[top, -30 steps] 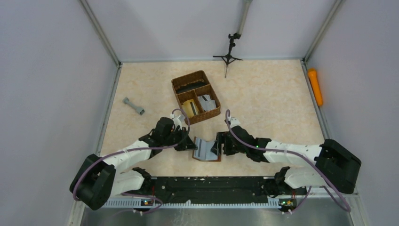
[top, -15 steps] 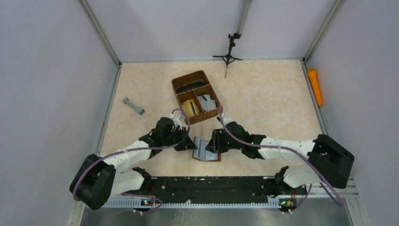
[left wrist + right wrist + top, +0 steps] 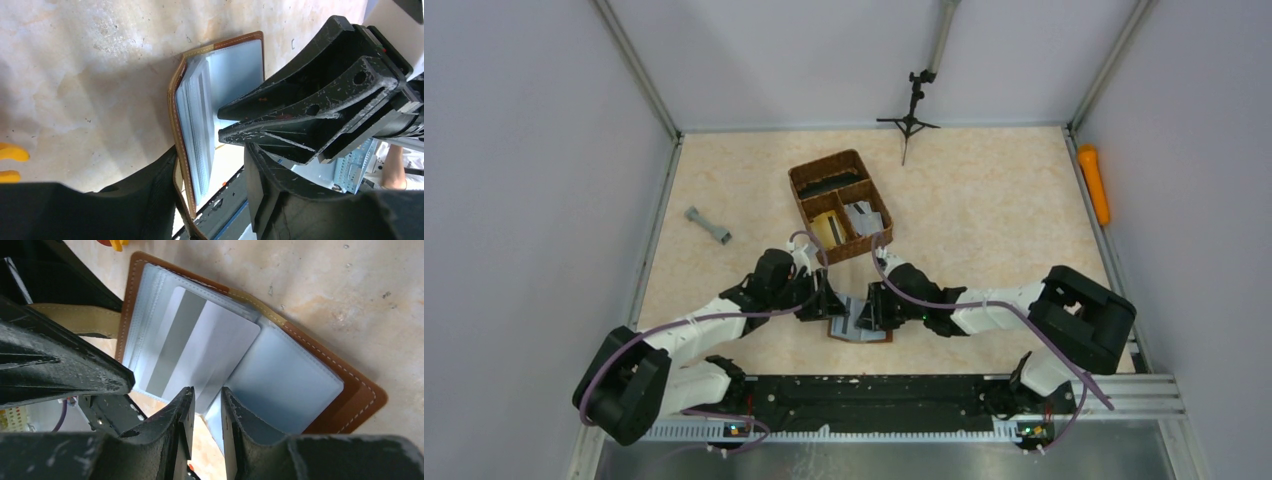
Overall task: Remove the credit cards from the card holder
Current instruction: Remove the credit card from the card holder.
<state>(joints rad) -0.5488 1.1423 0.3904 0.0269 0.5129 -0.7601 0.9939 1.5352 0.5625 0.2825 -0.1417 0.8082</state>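
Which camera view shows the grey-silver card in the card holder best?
The right wrist view: the card shows face-on among the clear sleeves of the card holder. The left wrist view shows only sleeves edge-on beside the right tool. In the top view the card is too small to tell.

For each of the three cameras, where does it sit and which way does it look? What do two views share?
Top external: fixed above and behind the arms, looking down on the table; both arms show whole, meeting at the open wallet.
Left wrist: on the left arm, looking along the left gripper at the wallet's raised cover.
Right wrist: on the right arm, looking past the right gripper onto the wallet's sleeves and a silver card.
Shared: each wrist view also shows the other arm's gripper.
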